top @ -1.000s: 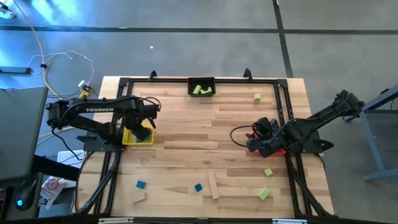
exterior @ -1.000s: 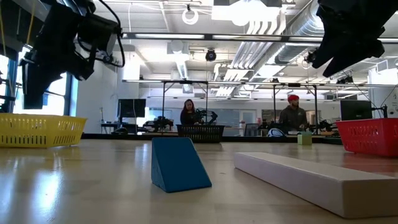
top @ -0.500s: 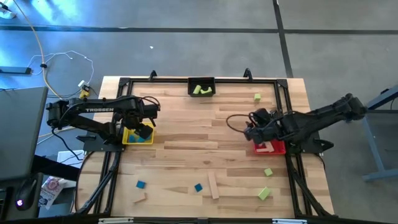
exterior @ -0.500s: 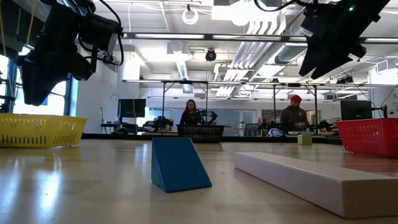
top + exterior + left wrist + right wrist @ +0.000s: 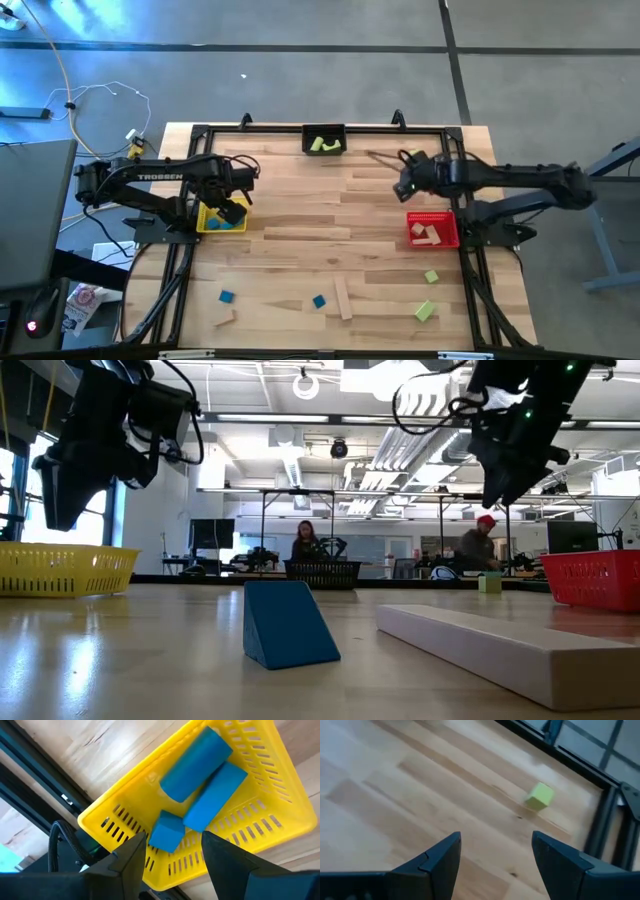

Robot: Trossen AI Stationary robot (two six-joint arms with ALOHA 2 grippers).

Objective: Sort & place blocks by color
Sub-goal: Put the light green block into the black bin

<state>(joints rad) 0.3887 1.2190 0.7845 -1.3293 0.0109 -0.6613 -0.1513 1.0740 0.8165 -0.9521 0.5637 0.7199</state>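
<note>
High view: right gripper [image 5: 403, 186] empty, fingers spread, near the table's far right corner, just short of a lime green wooden cube [image 5: 539, 796]. Left gripper [image 5: 172, 851] agape over the yellow slotted plastic bin [image 5: 260, 827] holding three blue wooden blocks [image 5: 215, 795], left edge.

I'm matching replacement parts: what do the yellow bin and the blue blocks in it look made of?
The yellow bin looks like moulded plastic: glossy, with thin slotted walls. The three blue blocks in it look like painted wood, matte and solid with crisp edges, though no grain shows through the paint, so that is a guess.
</note>
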